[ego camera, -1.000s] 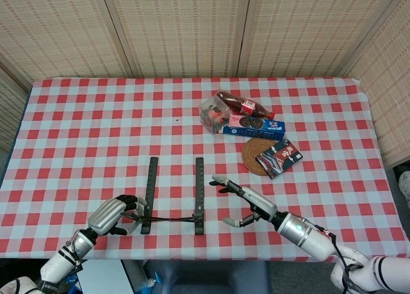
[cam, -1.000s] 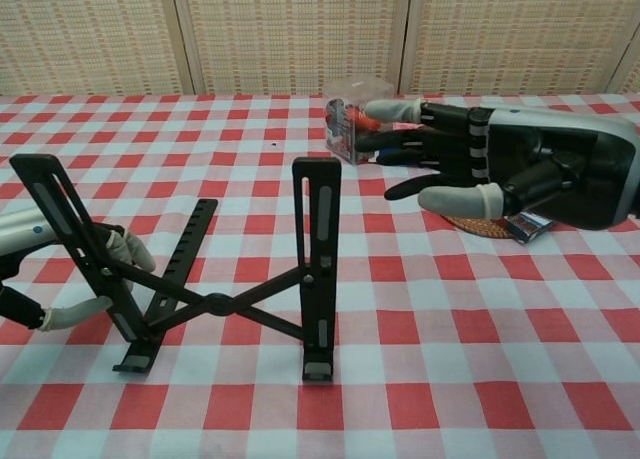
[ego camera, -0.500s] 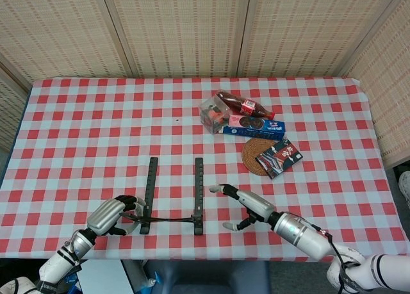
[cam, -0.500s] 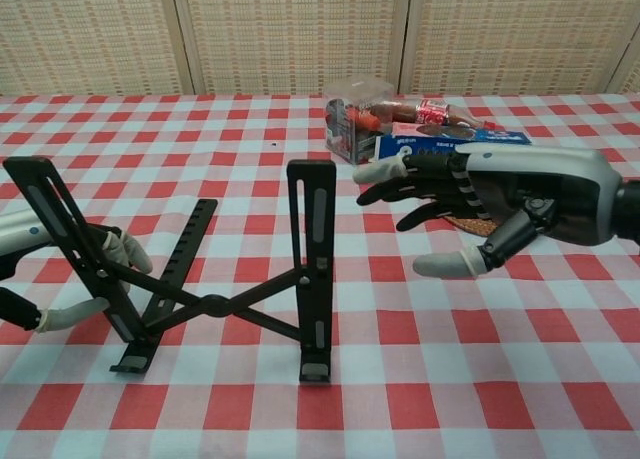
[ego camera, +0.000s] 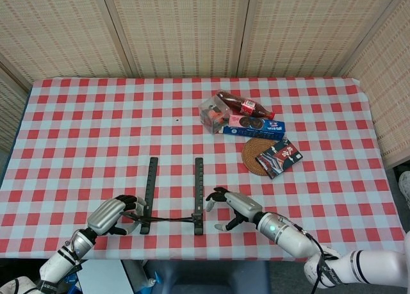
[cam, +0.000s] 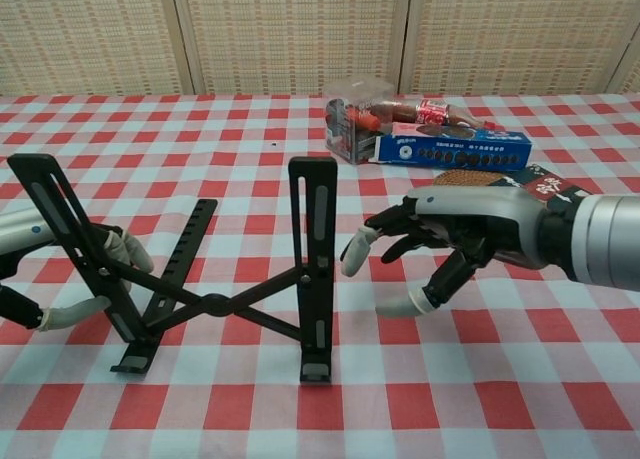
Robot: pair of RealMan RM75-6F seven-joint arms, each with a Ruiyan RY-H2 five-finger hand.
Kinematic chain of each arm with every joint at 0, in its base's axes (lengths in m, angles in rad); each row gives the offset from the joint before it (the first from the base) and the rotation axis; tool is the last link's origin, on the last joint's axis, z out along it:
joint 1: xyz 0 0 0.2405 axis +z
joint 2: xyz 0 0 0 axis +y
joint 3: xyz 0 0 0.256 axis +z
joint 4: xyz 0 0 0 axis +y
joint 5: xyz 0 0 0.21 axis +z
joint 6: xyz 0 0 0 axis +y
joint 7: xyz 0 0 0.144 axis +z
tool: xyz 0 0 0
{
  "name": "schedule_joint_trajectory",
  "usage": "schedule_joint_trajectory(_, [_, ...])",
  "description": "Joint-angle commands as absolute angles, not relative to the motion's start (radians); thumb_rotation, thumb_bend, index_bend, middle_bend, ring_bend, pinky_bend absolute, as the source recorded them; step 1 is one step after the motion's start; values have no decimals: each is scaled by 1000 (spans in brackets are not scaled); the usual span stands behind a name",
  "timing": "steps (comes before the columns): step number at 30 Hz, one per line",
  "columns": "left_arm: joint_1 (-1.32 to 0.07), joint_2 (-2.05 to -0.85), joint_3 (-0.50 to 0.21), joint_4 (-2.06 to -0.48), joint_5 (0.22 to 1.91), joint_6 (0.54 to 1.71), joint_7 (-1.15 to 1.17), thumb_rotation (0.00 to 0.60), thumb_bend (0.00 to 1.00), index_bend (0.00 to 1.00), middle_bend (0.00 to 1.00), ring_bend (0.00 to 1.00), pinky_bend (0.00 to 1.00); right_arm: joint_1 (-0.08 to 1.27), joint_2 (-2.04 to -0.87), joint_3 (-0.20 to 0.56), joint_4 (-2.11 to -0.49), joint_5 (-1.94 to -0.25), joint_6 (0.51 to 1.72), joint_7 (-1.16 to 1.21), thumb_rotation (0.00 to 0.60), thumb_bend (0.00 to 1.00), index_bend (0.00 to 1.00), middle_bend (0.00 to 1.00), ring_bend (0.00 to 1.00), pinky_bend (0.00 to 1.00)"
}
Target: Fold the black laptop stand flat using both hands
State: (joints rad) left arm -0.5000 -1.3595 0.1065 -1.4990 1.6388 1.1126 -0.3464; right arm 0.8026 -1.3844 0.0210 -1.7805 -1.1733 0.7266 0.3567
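The black laptop stand [cam: 215, 304] is unfolded near the table's front edge, its two slotted rails [cam: 315, 269] tilted up and joined by crossed struts. From above, the stand [ego camera: 198, 195] reads as two parallel bars. My left hand [ego camera: 112, 216] grips the left rail, its fingers [cam: 122, 248] wrapped round it from behind. To the right of the right rail, my right hand [cam: 450, 249] is open with fingers spread; its nearest fingertip hovers a short gap from the rail without touching. The same right hand [ego camera: 232, 207] shows in the head view.
Behind and to the right lie a clear plastic box [ego camera: 213, 112], a cola bottle [ego camera: 246, 106], a blue biscuit box [ego camera: 253, 127], a woven coaster [ego camera: 253, 154] and a dark packet [ego camera: 280, 157]. The table's front edge runs just below the stand.
My right hand has dropped lower and moved left, ending close beside the stand's right rail. The left hand and the stand have barely moved.
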Motion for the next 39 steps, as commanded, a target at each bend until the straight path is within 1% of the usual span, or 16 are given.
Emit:
schedule_joint_trajectory(1, [-500, -1360, 106, -1500, 1638, 1113, -346, 599, 424, 519, 287, 248, 244, 816, -1418, 39, -1783, -1117, 724, 288, 600, 129, 409, 217, 0, 104])
schedule_joint_trajectory(4, [-501, -1359, 104, -1501, 1639, 1113, -345, 598, 424, 518, 288, 248, 244, 820, -1438, 50, -1786, -1074, 732, 242, 600, 113, 433, 232, 0, 104])
schedule_joint_trajectory(16, [-502, -1360, 102, -1502, 1637, 1113, -349, 598, 424, 517, 288, 247, 244, 830, -1512, 83, -1766, -956, 768, 114, 600, 118, 480, 259, 3, 106])
schedule_joint_trajectory(19, [-502, -1361, 102, -1499, 1638, 1113, -352, 598, 424, 516, 288, 247, 244, 831, -1524, 91, -1760, -938, 768, 102, 600, 143, 492, 266, 8, 106])
schedule_joint_trajectory(26, [-503, -1361, 103, -1495, 1640, 1115, -357, 598, 424, 516, 288, 247, 244, 838, -1544, 102, -1755, -913, 760, 65, 600, 242, 504, 271, 11, 106])
schedule_joint_trajectory(39, [-502, -1359, 107, -1491, 1649, 1121, -368, 597, 424, 515, 288, 246, 244, 830, -1558, 99, -1765, -894, 777, 8, 600, 263, 536, 291, 21, 105])
